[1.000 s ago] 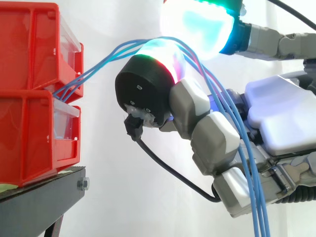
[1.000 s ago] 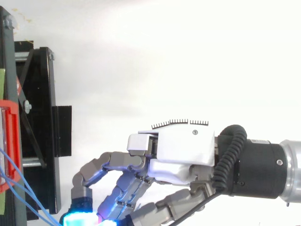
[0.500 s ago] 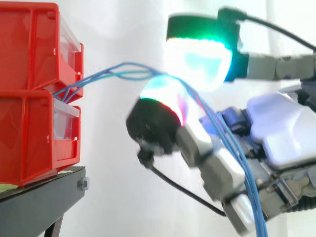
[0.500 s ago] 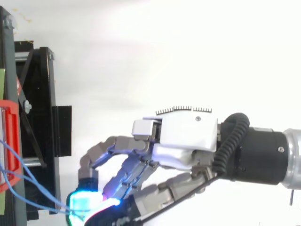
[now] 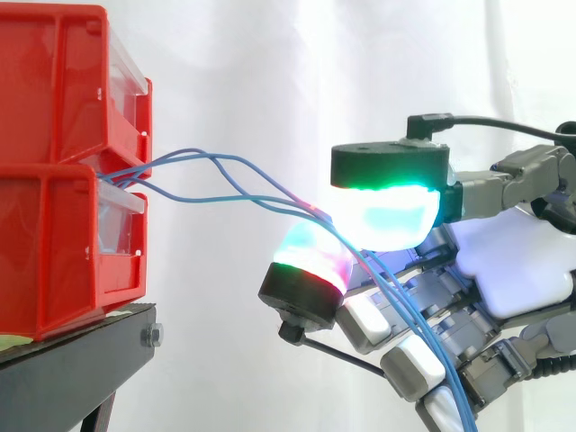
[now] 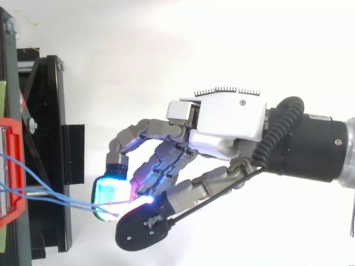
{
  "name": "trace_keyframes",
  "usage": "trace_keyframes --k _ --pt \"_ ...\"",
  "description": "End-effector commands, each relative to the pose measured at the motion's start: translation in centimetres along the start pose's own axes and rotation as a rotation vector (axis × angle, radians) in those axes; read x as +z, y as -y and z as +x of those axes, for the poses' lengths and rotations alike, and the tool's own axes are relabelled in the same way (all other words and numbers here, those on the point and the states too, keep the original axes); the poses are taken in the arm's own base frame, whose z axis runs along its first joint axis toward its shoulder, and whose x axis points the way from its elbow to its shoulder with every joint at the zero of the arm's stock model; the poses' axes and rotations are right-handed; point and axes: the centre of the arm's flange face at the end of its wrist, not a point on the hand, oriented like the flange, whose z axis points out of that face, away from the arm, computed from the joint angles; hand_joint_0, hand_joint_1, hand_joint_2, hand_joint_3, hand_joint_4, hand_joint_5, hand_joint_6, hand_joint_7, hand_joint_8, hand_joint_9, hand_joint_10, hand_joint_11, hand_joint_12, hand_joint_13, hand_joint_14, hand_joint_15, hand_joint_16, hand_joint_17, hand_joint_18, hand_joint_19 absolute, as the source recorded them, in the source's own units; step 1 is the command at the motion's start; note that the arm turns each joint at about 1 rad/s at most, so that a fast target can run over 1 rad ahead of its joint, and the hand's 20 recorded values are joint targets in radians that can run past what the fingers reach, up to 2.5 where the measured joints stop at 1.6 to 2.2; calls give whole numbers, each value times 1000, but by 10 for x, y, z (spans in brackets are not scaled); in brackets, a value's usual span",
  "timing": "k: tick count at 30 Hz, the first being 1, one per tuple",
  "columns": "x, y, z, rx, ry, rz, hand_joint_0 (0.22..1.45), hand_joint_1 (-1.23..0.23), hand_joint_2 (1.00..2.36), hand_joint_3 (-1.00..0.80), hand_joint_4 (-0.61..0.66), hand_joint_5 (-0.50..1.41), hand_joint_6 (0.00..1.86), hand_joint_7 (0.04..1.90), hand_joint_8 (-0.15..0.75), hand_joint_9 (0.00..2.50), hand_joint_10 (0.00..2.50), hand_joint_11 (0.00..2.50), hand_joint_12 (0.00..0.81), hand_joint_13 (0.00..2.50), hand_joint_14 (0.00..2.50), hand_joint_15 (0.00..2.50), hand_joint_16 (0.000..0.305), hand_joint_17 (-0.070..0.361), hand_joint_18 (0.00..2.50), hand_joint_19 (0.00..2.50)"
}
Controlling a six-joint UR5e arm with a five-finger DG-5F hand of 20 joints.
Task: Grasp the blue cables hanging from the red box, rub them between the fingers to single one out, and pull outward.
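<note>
Hand [image 5: 513, 261] is sitting at the R side of the side view, fingers curled, and it's pinching the blue cables [image 5: 234, 200] btw two glowing fingertips [image 5: 387, 216]. The upper pad is shining green & cyan, the lower one cyan w/ magenta and red near its black base. The cables are coming out of the gap btw the upper and lower red bins [image 5: 54, 162], which are standing stacked on the black stand [image 5: 81, 351] at the L. From there the strands are running across open air toward the hand, waving and crossing over each other mid-span rather than lying straight. They're bunching together at the pinch; can't tell how many strands are actually btw the pads. Past the pinch they're dropping down along the curled fingers to the bottom edge. The hand is hanging well apart from the bins, touching neither them nor the stand. White curtain [image 5: 270, 72] is hanging behind everything. In the top view the hand [image 6: 227, 119] is lying w/ its pale back cover facing the camera, wrist toward the R, fingers bending L and downward in the view. The cyan-green pad [image 6: 111, 194] is pressing against a black-backed pad just below it, and the cables [image 6: 61, 198] are running into that spot from the bins [image 6: 16, 133] at the L edge, crossing over the stand [image 6: 47, 166].
</note>
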Motion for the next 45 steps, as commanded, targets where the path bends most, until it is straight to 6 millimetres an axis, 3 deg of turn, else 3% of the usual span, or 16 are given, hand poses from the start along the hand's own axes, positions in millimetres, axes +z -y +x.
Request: trace_keyframes --k 1,5,12,17,27,37,41,45 --pt "0 -1 -2 -1 1 -2 716 -910 1011 -371 145 -208 896 988 276 831 16 721 409 935 23 740 55 123 787 639" --pt "0 0 -1 -2 0 0 688 -913 1005 -436 151 -199 897 1006 280 853 16 718 411 941 23 752 55 123 783 645" --pt "0 0 0 -1 -13 4 585 -782 1000 -500 145 -156 862 1086 291 956 18 718 421 984 21 770 55 123 802 700" --pt "0 1 1 -1 -20 8 604 -723 1010 -387 115 -149 853 1129 287 986 19 716 416 1002 22 775 54 122 805 712" --pt "0 1 1 -2 -18 9 662 -846 1024 -168 11 -202 909 1124 286 861 18 710 418 960 22 753 55 125 812 666" --pt "0 1 1 -2 -18 9 786 -933 1000 -500 102 -210 900 1037 267 797 18 690 411 923 22 725 54 121 792 590" --pt "0 1 1 0 -19 9 738 -912 1000 -500 113 -205 900 1040 266 819 18 703 408 940 23 729 53 119 803 593" --pt "0 1 1 2 -18 7 605 -841 1000 -500 131 -186 890 1064 280 876 18 707 411 960 23 757 54 121 819 642"
